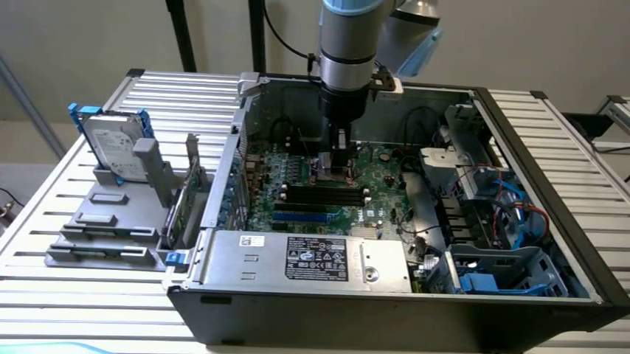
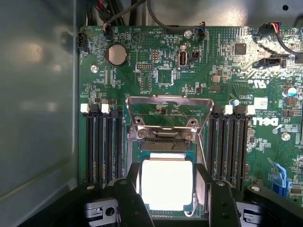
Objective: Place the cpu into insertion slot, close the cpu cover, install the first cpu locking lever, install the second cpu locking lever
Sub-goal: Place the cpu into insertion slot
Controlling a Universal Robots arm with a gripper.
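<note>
My gripper reaches down inside the open computer case, low over the green motherboard. Between its two black fingers lies the cpu, a square chip with a bright silver top, and each finger touches one of its edges. The chip is held level above the silver rim of the insertion slot. Just beyond the socket, the cpu cover, a thin silver frame, stands flipped open. In the exterior view the gripper hangs over the board's middle and hides the socket.
Black memory slots flank the socket on both sides. A coin battery and cables sit further along the board. In the exterior view a power supply fills the case front, a hard drive stands on a grey rack outside, and blue cables lie at the right.
</note>
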